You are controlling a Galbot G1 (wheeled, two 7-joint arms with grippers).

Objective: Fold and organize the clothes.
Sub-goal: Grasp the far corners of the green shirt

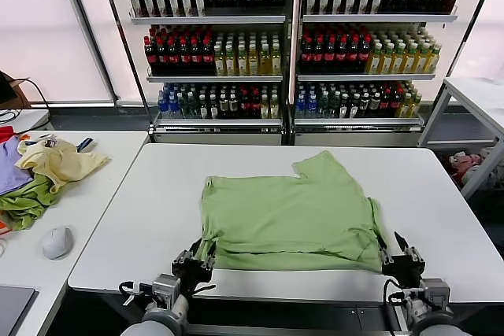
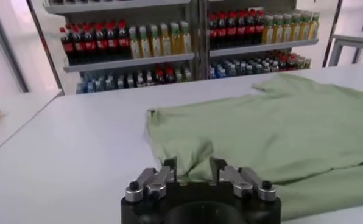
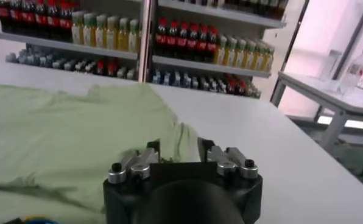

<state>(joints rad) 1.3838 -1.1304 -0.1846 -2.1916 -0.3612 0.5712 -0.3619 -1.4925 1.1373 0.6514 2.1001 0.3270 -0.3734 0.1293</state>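
Note:
The light green T-shirt (image 1: 287, 210) lies on the white table (image 1: 142, 218), partly folded, with one sleeve pointing to the far side. My left gripper (image 1: 203, 253) is at the shirt's near left corner. In the left wrist view (image 2: 192, 167) its jaws stand open, with a bunched bit of the shirt's (image 2: 273, 128) edge between them. My right gripper (image 1: 391, 245) is at the near right corner. In the right wrist view (image 3: 178, 149) its jaws also stand open around the shirt's (image 3: 66, 128) edge. No printed patch shows.
A side table on the left holds a pale yellow garment (image 1: 59, 161), a darker green one (image 1: 27, 202), a purple one (image 1: 9, 167) and a mouse (image 1: 57, 241). Shelves of bottles (image 1: 291, 45) stand behind. Another white table (image 1: 480, 92) is at the right.

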